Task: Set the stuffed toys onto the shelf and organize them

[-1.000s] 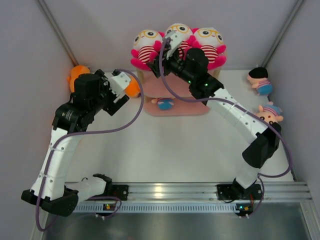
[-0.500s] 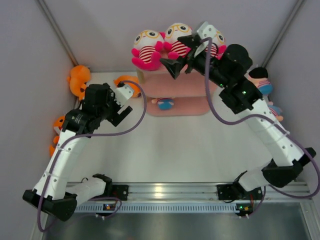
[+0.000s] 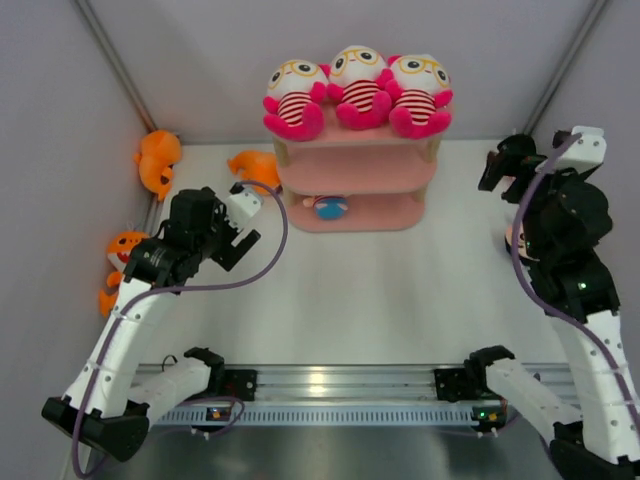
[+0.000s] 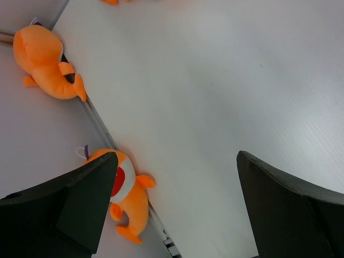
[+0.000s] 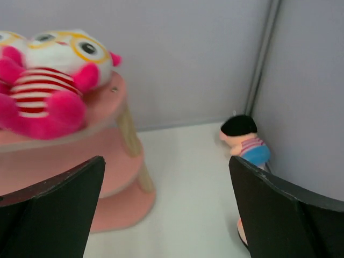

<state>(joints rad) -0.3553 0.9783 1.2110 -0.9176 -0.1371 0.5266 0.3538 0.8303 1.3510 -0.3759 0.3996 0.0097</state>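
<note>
The pink shelf [image 3: 405,175] stands at the back centre. Three white-faced plushes [image 3: 358,85] sit in a row on its top board. One blue-bodied doll [image 3: 327,207] lies on the bottom board. Three orange sharks lie at the left: one [image 3: 158,160] in the back corner, one [image 3: 255,165] beside the shelf, one [image 3: 120,255] against the left wall. My left gripper [image 3: 245,222] is open and empty above the table; its view shows two sharks [image 4: 45,64] [image 4: 126,196]. My right gripper [image 3: 503,168] is open and empty at the right, facing a black-haired doll [image 5: 243,141].
Grey walls close in the table on three sides, with metal posts in the back corners [image 3: 110,60]. My right arm hides most of the right wall's dolls from above; a peach patch [image 3: 512,238] shows beside it. The arms' rail [image 3: 330,380] runs along the near edge.
My right gripper has pulled away from the plushes on the shelf top and swung to the right side, empty. My left gripper has come down a little.
</note>
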